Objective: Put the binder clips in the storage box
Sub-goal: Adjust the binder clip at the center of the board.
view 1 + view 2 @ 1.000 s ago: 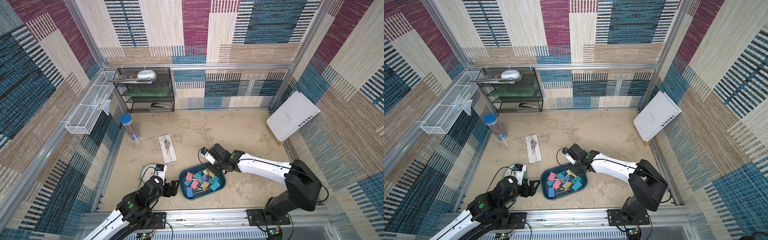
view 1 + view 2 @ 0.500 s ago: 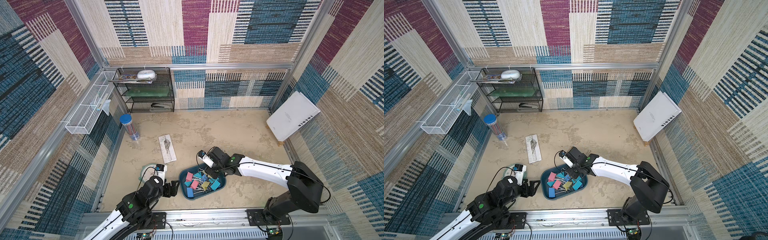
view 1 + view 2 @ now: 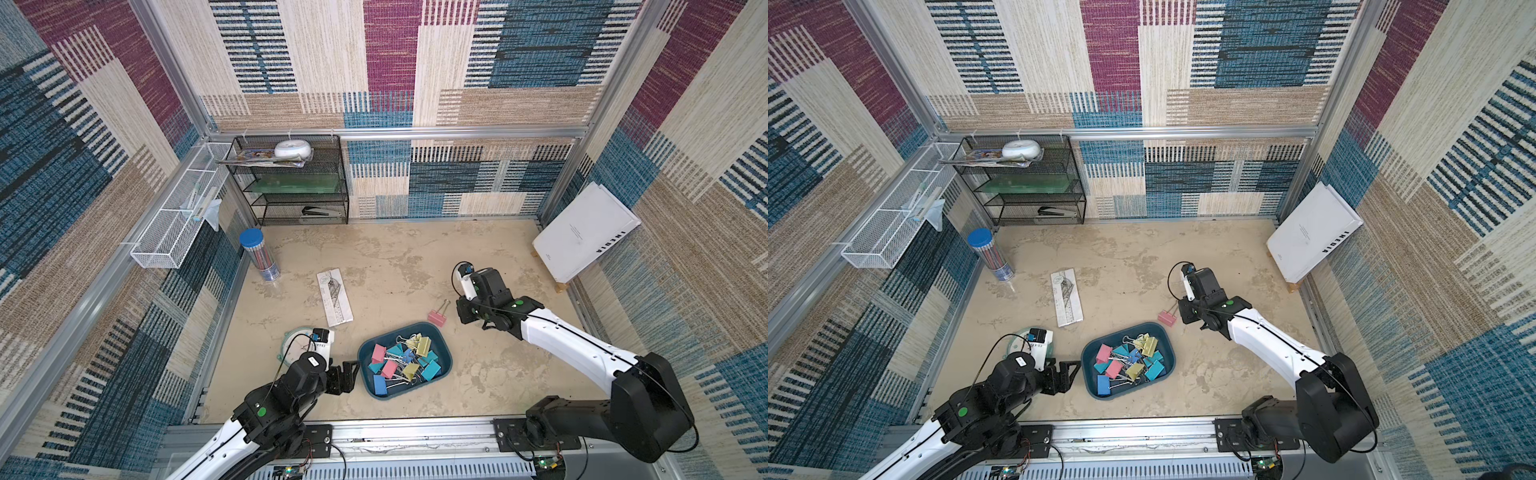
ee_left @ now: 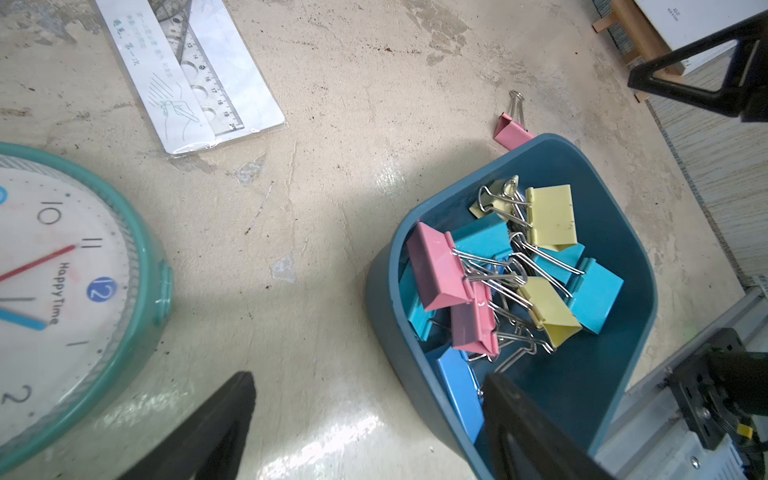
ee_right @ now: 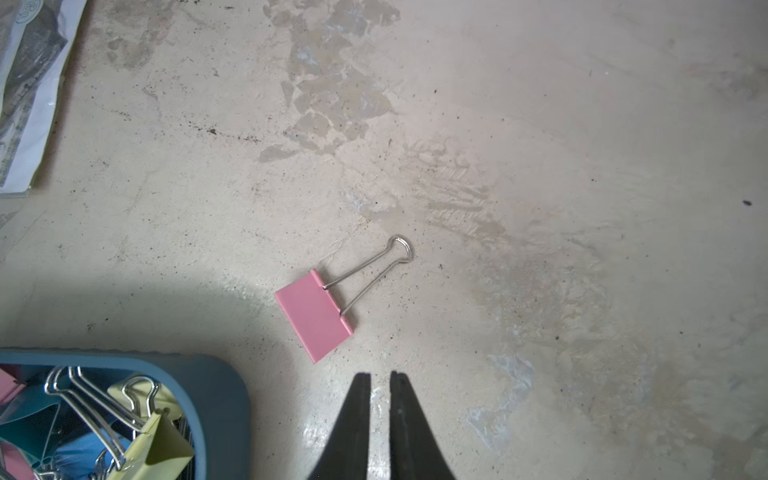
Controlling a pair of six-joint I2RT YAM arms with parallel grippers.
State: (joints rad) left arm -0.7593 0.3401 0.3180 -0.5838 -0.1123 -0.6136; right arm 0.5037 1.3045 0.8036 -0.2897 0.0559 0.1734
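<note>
The dark teal storage box (image 3: 447, 365) (image 3: 1087, 365) sits near the table's front edge and holds several pastel binder clips (image 3: 401, 361) (image 3: 1127, 362) (image 4: 498, 274). One pink binder clip (image 3: 437, 318) (image 3: 1168, 318) (image 5: 316, 316) lies flat on the table just beyond the box's far right corner, its wire handles pointing away. My right gripper (image 5: 380, 374) (image 3: 462, 315) hovers right beside that clip, shut and empty. My left gripper (image 4: 368, 376) (image 3: 349, 374) is open at the box's left end, one finger over the rim.
A teal-rimmed clock (image 3: 297, 343) (image 4: 62, 291) lies under my left wrist. A packaged ruler (image 3: 334, 297), a pencil tube (image 3: 259, 257), a black mesh rack (image 3: 291, 183), a white wire basket (image 3: 178, 224) and a white book (image 3: 586, 232) stand around the table.
My right arm has swung right and back, away from over the box, and its jaws have closed. The pink clip now shows on the table. The left arm is unchanged.
</note>
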